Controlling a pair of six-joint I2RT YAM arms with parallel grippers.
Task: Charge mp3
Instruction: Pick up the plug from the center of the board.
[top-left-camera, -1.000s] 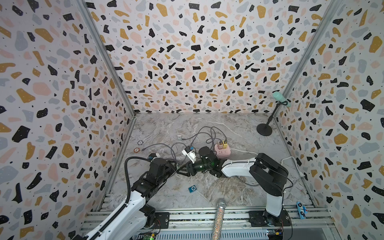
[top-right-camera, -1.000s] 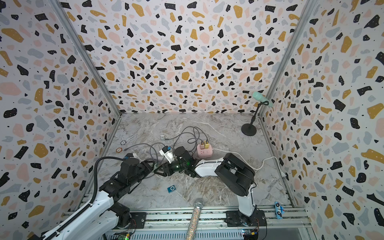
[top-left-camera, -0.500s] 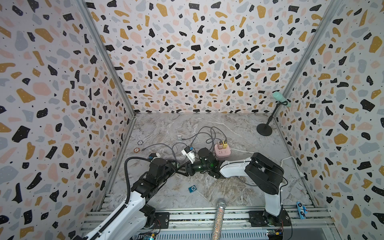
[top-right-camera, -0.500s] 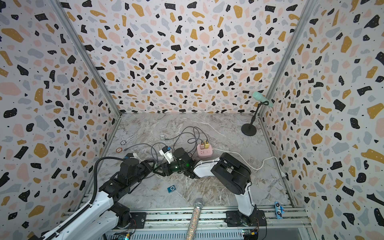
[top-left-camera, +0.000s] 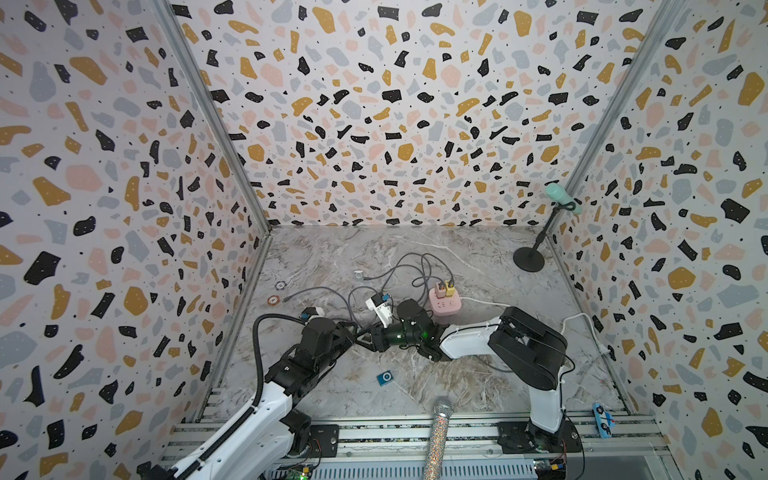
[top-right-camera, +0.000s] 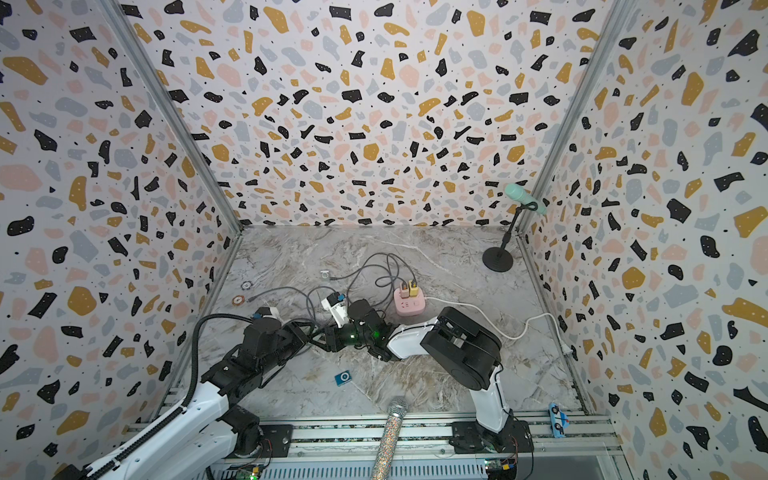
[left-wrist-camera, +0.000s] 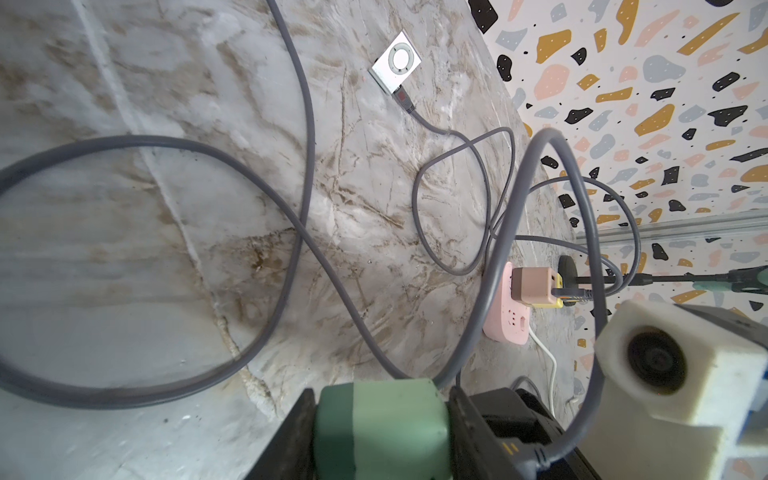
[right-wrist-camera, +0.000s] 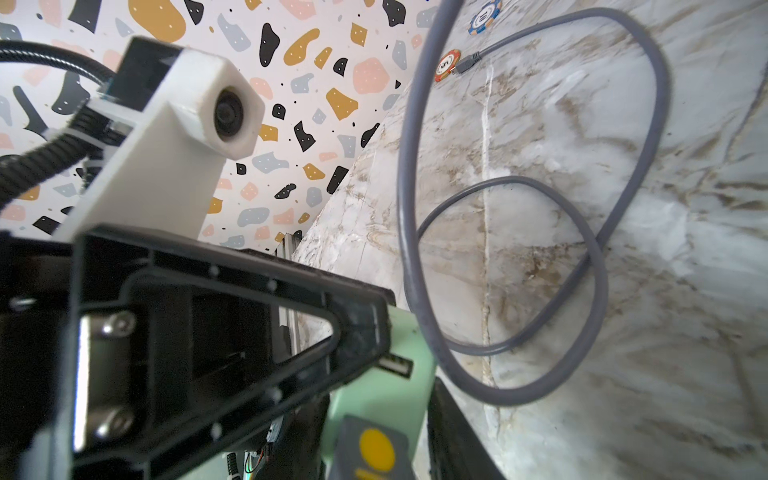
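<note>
A blue mp3 player (top-left-camera: 385, 377) (top-right-camera: 343, 378) lies flat on the marble near the front, apart from both grippers. A silver mp3 player (top-left-camera: 359, 273) (left-wrist-camera: 397, 61) lies farther back with a grey cable plugged in. My left gripper (top-left-camera: 358, 332) (left-wrist-camera: 380, 419) is shut on a mint-green USB adapter (left-wrist-camera: 395, 415). My right gripper (top-left-camera: 370, 337) (right-wrist-camera: 378, 415) meets it tip to tip. Its jaws stand either side of a grey USB plug (right-wrist-camera: 374, 453) with a yellow dot, close to the adapter's port face. One port (right-wrist-camera: 395, 365) shows empty. Whether those jaws press is unclear.
A pink power strip (top-left-camera: 445, 305) with two small adapters sits behind the right wrist. Its white cord (top-left-camera: 577, 324) runs right. Grey cable loops (top-left-camera: 353, 297) lie behind the grippers, one free end beside an orange chip (top-left-camera: 273, 299). A microphone stand (top-left-camera: 528, 259) is back right and a glitter microphone (top-left-camera: 438, 432) lies at the front rail.
The right arm's elbow has shifted slightly left and its gripper slightly to the front. The left arm has shifted slightly right; the blue mp3 player has not moved.
</note>
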